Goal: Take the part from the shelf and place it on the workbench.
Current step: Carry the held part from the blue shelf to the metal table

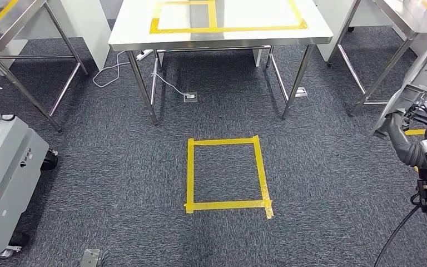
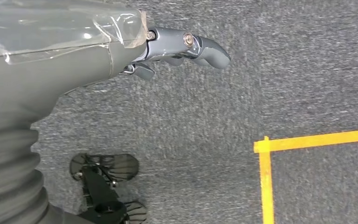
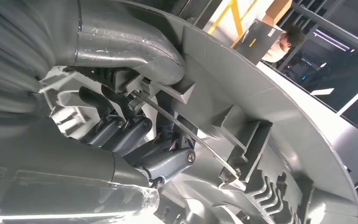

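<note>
Right hand (image 3: 135,135) gripping grey moulded plastic part (image 3: 270,140), dark fingers (image 3: 121,130) curling round ribbed inner side; part showing at right edge of head view, beside steel workbench (image 1: 222,33) with yellow tape. Left hand (image 2: 168,51) hanging over speckled grey carpet (image 2: 261,70), holding nothing, fingers slightly curled, apart.

Right arm enters at the right edge of the head view, forearm raised; the right hand (image 1: 398,129) sits at mid-height on that edge, gripping the grey part (image 1: 422,72), which extends toward the upper right corner; in the right wrist view the right hand's fingers (image 3: 121,133) are curled round the part's ribbed inner face, thumb pressed over its rim; left hand (image 2: 177,49) hangs over the floor, fingers loosely bent, holding nothing.
</note>
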